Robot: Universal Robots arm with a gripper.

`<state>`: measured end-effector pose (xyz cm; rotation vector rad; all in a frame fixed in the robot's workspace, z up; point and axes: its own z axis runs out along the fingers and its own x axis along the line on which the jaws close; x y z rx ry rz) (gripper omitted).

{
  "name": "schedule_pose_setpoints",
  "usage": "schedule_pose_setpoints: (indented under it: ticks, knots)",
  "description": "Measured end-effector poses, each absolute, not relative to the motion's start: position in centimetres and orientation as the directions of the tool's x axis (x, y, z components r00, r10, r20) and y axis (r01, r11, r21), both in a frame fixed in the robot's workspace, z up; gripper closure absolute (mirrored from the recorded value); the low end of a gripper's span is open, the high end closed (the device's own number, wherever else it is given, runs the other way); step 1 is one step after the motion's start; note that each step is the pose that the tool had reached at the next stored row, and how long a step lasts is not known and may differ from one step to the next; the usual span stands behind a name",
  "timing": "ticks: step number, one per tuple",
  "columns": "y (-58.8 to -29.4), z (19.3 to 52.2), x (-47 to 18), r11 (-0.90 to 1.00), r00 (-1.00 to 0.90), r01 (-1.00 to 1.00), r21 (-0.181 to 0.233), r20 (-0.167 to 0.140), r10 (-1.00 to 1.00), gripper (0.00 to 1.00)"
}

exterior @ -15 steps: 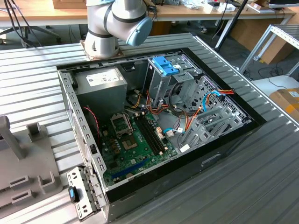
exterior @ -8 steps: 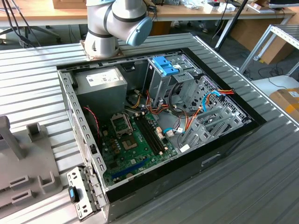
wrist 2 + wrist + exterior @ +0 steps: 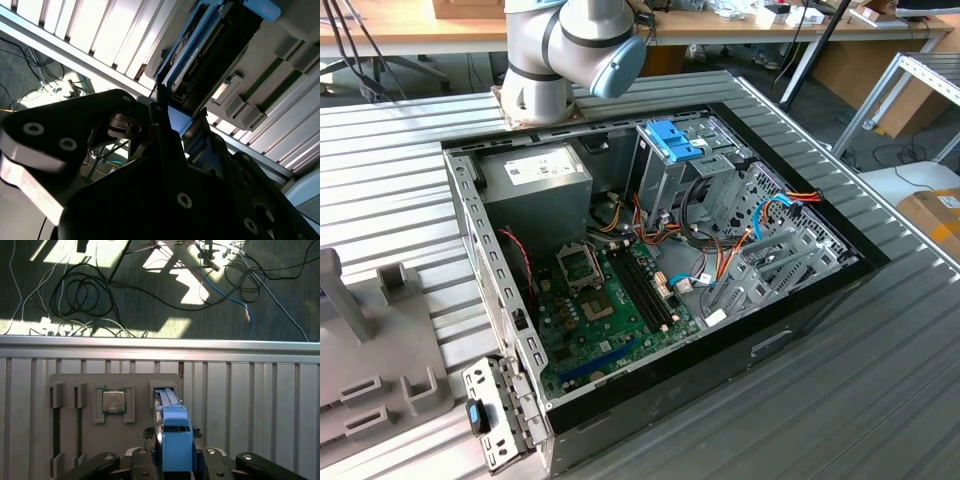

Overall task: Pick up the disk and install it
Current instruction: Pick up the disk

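at the grey holder [image 3: 116,384] — gripper [image 3: 176,435] pinching the disk [image 3: 174,412] by its blue end.

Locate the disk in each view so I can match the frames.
Exterior view: grey holder at the exterior view's left edge.
First wrist view: disk in the grey holder slot, beside the chip.
Second wrist view: disk just beyond the gripper, in the grey holder.
Shared landmark: the grey holder.

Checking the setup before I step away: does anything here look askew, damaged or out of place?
Nothing stands out. The disk stands straight on edge in its slot of the grey holder, the gripper at its blue end. The chip beside it lies flat in its recess. The computer case lies open.
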<state>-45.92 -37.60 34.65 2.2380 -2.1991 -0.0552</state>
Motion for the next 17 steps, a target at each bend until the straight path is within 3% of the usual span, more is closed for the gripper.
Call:
schedule_pose_setpoints:
  ticks: [17]
  knots:
    - [-37.6,39.2,-45.9,-0.018,0.017,-0.999,0.027,-0.025,-1.0,0.64]
